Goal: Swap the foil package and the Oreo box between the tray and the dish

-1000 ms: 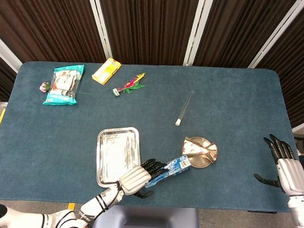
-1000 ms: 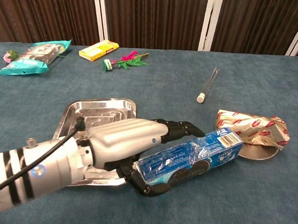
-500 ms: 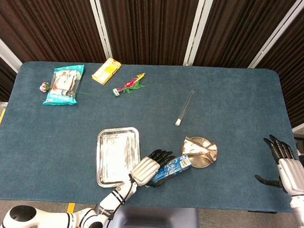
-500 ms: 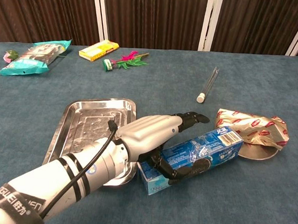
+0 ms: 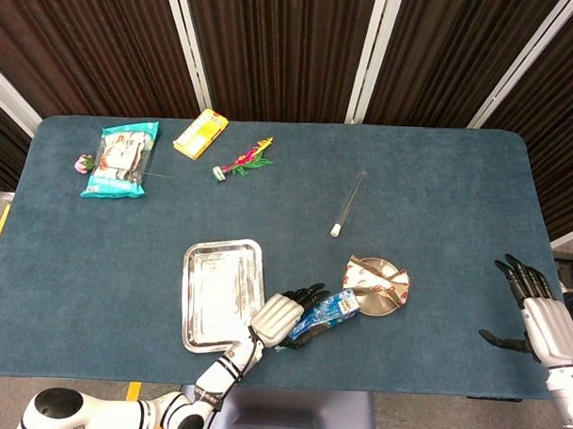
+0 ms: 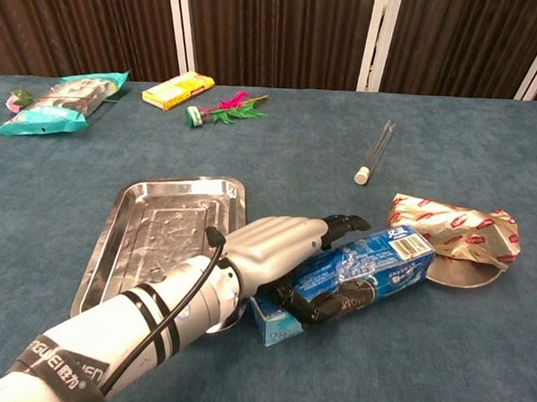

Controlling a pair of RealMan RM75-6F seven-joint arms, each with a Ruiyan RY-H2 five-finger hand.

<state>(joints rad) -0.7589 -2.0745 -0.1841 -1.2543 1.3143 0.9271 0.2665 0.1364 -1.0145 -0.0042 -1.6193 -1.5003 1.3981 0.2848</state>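
Observation:
The blue Oreo box (image 5: pixel 332 313) (image 6: pixel 373 265) lies on the table between the steel tray (image 5: pixel 188 296) (image 6: pixel 113 238) and the small dish (image 5: pixel 376 305) (image 6: pixel 467 274). Its far end almost touches the dish. My left hand (image 5: pixel 281 318) (image 6: pixel 266 250) wraps around the box's near half, with fingers over the top and thumb under the front. The red-and-gold foil package (image 5: pixel 378 277) (image 6: pixel 452 227) lies across the dish. Nothing lies in the tray. My right hand (image 5: pixel 539 316) hovers at the table's right edge with fingers spread, holding nothing; the chest view does not show it.
A glass tube (image 5: pixel 349 203) (image 6: pixel 375 152) lies behind the dish. At the back left are a yellow box (image 5: pixel 201 133) (image 6: pixel 177 90), a teal snack packet (image 5: pixel 121 159) (image 6: pixel 62 100) and a pink artificial flower (image 5: pixel 241 159) (image 6: pixel 224 109).
My left hand has moved forward and down around the Oreo box; the box still lies on the table by the dish. The right hand has barely moved.

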